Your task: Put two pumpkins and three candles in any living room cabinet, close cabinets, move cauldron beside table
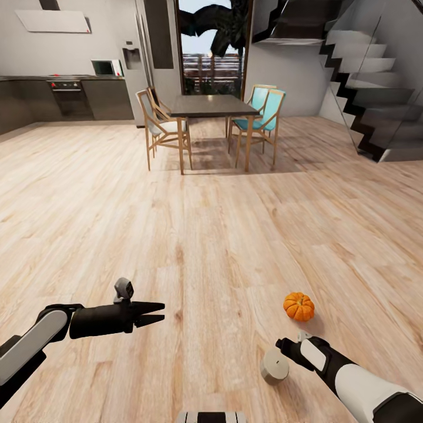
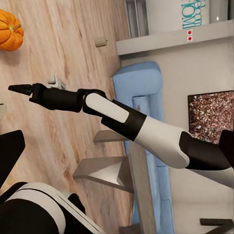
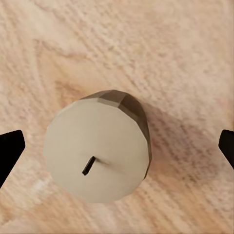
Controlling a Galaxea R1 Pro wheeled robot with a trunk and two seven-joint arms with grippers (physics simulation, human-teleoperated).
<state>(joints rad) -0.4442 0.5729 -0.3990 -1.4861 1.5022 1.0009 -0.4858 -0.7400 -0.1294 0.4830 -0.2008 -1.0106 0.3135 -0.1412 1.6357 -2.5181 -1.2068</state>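
Candle [image 3: 97, 146] is sitting dead centre under the right gripper [image 3: 117, 146], which looks straight down on it, wick up, so its long axis runs vertical off the floor [image 1: 211, 235]. The two dark fingertips [image 3: 10, 148] are spread wide, one at 9 o'clock and one at 3 o'clock of the candle, both clear of it, nothing held yet. In the head view the candle [image 1: 274, 368] stands just off the tip of the right gripper [image 1: 284, 348], so I'd say a straight drop and squeeze is all that's needed.

Moving out, a pumpkin [image 1: 299, 306] lies near, at roughly 1 o'clock from the candle, also on bare floor.

The left gripper [image 1: 157, 313] hovers well off at 9 o'clock, fingers wide apart and empty, so the right arm is clearly the closer one. Dining table [image 1: 212, 107] with chairs [image 1: 258, 117] is way out at 12.
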